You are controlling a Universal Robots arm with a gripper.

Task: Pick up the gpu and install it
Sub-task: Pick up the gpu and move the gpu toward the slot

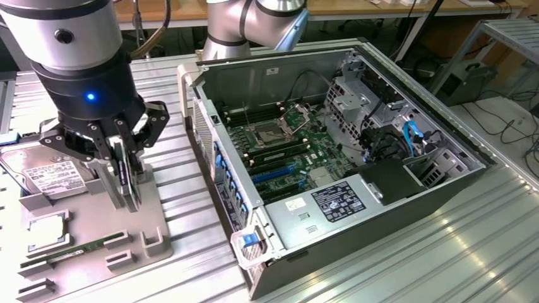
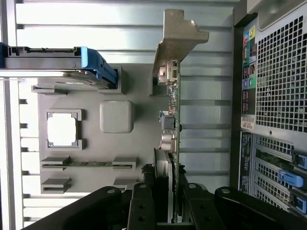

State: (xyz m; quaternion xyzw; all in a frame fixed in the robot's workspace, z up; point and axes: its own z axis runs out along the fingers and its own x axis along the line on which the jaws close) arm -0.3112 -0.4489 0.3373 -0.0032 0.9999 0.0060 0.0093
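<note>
The gpu [image 1: 128,189] is a thin flat card with a green circuit board on one side and a black fan shroud on the other. It stands on edge directly between the fingers of the black tool [image 1: 120,180]. We see the fingers closed against both faces of the card, clamping it. In the wrist view, the card's silver metal bracket [image 2: 180,38] is at the end away from the tool.

The card's lower edge meets a slot in the grey plastic parts tray [image 1: 93,221]; we cannot tell whether it is clear of the slot. The tray also carries:
- a silver hard drive with a white label [image 1: 47,170]
- a square processor [image 1: 47,228]
- a narrow green RAM stick [image 1: 76,250]

Further off, toward the exterior view's right, the open black computer case [image 1: 278,69] lies on its side on the ribbed aluminium bench [image 1: 438,252], just beside the tray.
</note>
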